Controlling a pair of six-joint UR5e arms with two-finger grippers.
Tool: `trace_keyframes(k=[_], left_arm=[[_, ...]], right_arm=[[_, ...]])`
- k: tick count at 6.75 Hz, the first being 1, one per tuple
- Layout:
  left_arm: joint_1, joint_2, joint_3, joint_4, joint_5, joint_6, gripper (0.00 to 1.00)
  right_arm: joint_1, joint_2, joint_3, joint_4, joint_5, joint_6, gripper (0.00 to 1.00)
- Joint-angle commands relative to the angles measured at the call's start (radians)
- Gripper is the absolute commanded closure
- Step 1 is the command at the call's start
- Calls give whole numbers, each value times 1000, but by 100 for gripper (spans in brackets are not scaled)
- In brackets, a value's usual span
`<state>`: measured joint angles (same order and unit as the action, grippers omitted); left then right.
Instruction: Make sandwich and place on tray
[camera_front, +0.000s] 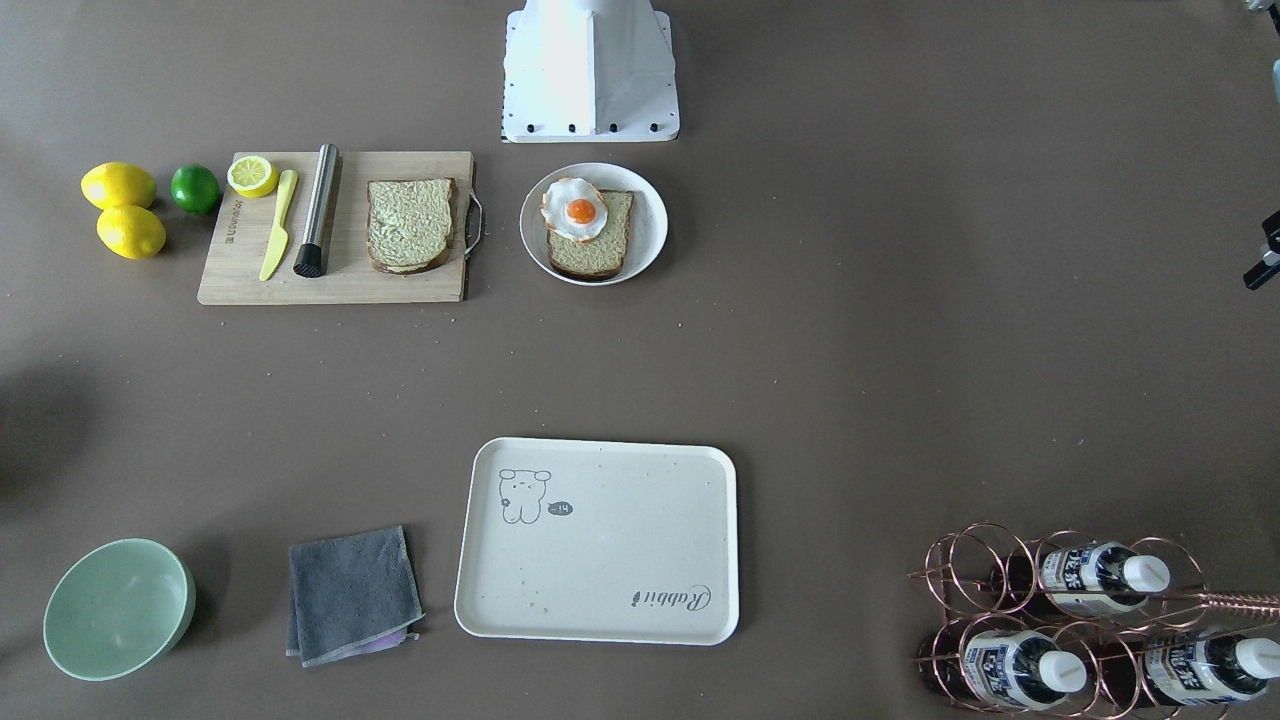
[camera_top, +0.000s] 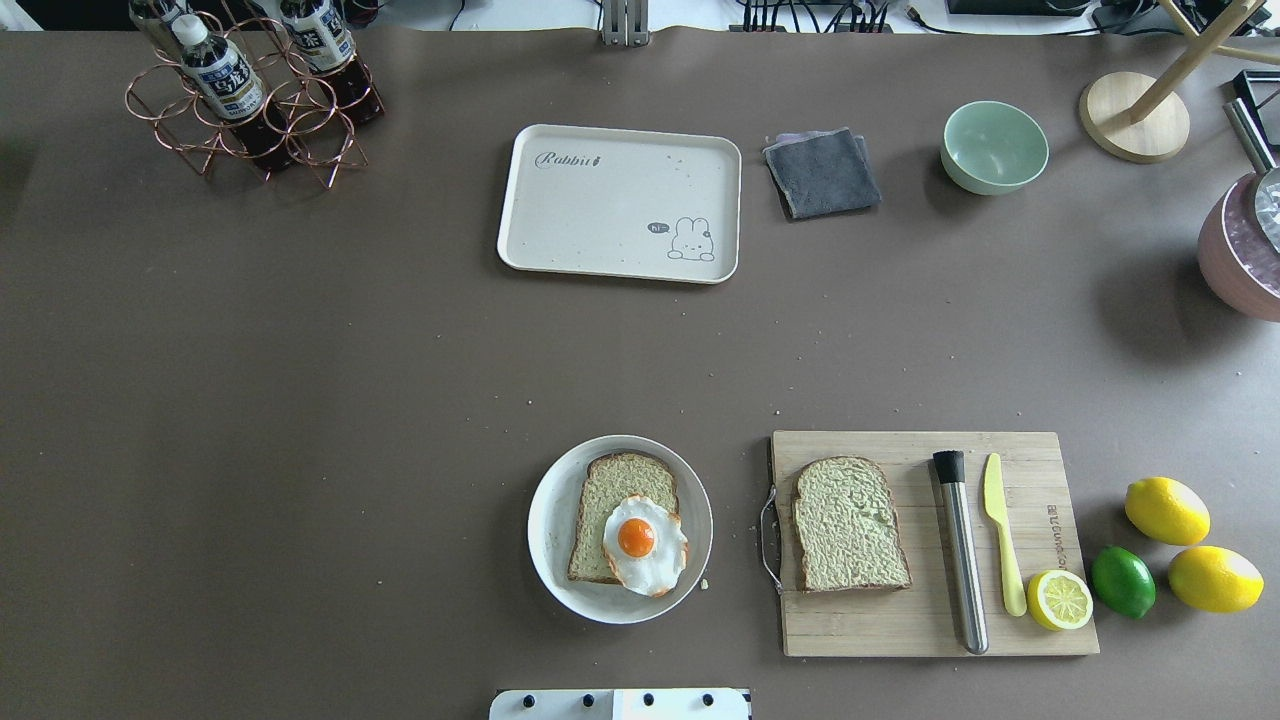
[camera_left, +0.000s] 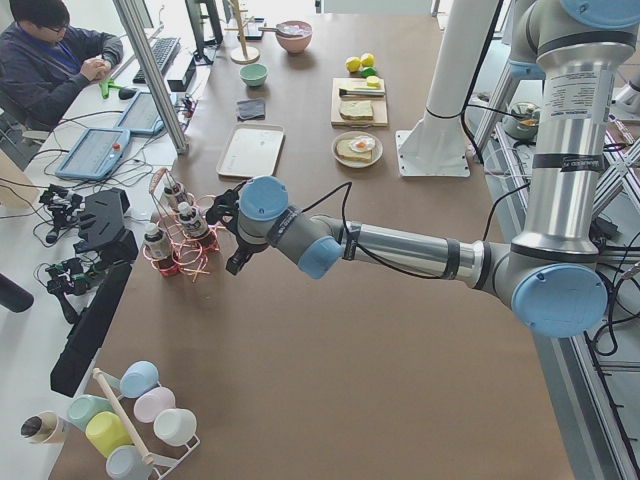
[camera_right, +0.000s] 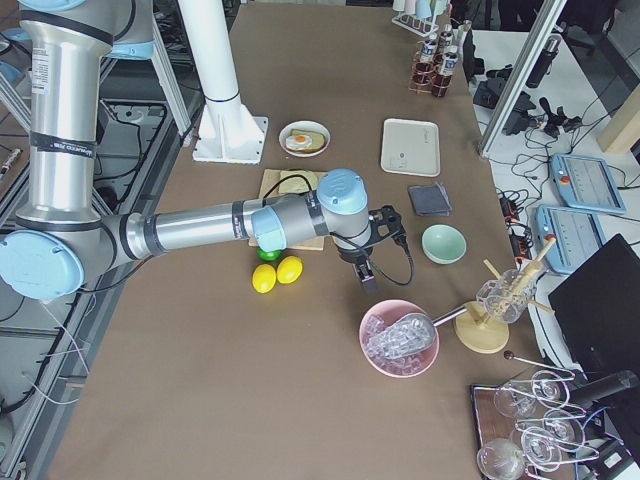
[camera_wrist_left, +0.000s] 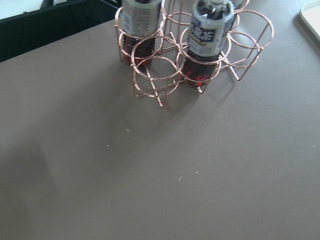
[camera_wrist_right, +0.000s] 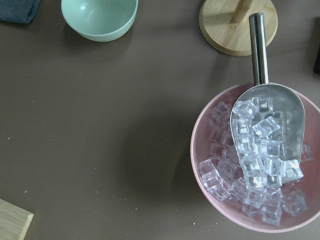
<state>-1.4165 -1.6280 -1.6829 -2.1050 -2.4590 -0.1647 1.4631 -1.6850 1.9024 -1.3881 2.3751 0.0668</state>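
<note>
1 toast (camera_top: 850, 525) is lying on the board (camera_top: 1040, 630), a 2nd toast (camera_top: 610, 495) under the egg (camera_top: 645, 545) on the plate (camera_top: 545, 520), well apart from the tray (camera_top: 600, 220). The left gripper (camera_left: 228, 228) and right gripper (camera_right: 372, 262) are hovering, wide open and holding nothing.

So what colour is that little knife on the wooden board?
The knife is pale yellow, clearest in the overhead view.

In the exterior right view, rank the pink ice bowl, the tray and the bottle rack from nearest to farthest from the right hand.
1. The pink ice bowl, just this side of the right hand.
2. The tray, mid-table, beyond the hand.
3. The bottle rack, at the table's far end.
</note>
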Motion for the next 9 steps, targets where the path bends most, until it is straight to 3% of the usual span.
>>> trace_keyframes(k=[1, 2, 3, 4, 6, 7, 9], left_arm=[[144, 6, -62, -29, 174, -279, 2], [209, -3, -92, -32, 187, -391, 1], [288, -4, -157, -32, 208, -518, 1], [377, -19, -205, -30, 269, -638, 1], [566, -126, -216, -24, 393, -846, 1], [620, -156, -213, -21, 460, -874, 1], [628, -171, -215, -21, 462, -877, 1]], right_arm=[[-168, 10, 128, 6, -17, 430, 0], [-250, 4, 186, 24, -60, 581, 0], [-368, 1, 188, 129, -139, 749, 0], [-509, 4, 190, 250, -248, 953, 0], [-752, 31, 191, 307, -441, 1175, 1], [-841, 28, 195, 308, -495, 1188, 1], [-976, -8, 210, 401, -522, 1199, 5]])
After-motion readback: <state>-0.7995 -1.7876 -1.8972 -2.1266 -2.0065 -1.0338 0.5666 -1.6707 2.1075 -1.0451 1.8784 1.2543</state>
